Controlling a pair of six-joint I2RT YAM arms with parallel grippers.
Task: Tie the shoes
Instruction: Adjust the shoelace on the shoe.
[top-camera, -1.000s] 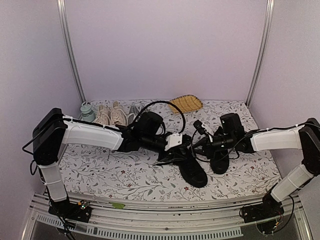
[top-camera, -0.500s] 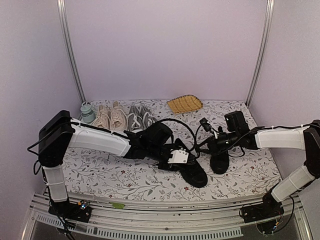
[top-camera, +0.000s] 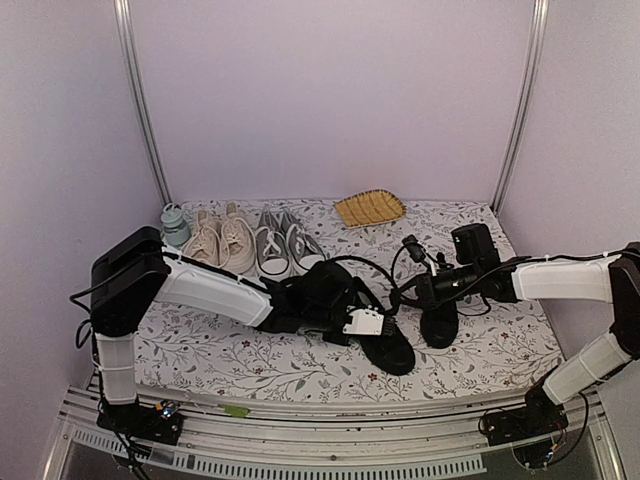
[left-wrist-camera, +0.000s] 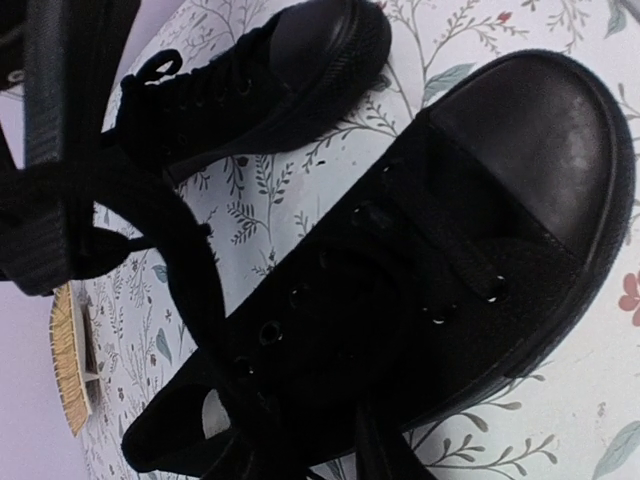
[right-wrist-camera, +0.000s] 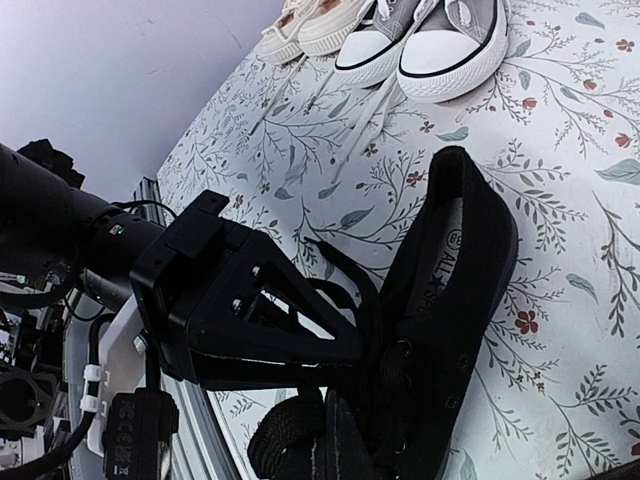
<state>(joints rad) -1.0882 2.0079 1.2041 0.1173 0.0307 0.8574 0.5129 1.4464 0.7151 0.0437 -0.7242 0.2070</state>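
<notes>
Dropping from mid-air to the near shoe (top-camera: 388, 348), the left claw (top-camera: 368, 325) shows no clear grip; right claw (top-camera: 417, 291) stays clenched, laces (left-wrist-camera: 185, 250) untied.

A robotics lab's test booth: two arms, left (top-camera: 210, 290) and right (top-camera: 560, 278), are reaching over a table (top-camera: 200, 350) that is wearing a floral cloth. Plain lilac walls (top-camera: 330, 100) and metal posts (top-camera: 140, 100) are boxing it in. The arms' bases are sitting on an aluminium rail (top-camera: 330, 430) at the near edge, a cable (top-camera: 575, 425) trailing loose. Black shoes (top-camera: 385, 340) are lying mid-table, while a beige pair (top-camera: 222, 240), a grey pair (top-camera: 280, 245), a woven tray (top-camera: 370, 208) and a small jar (top-camera: 175, 222) are lining the back like staged props, not belongings.
</notes>
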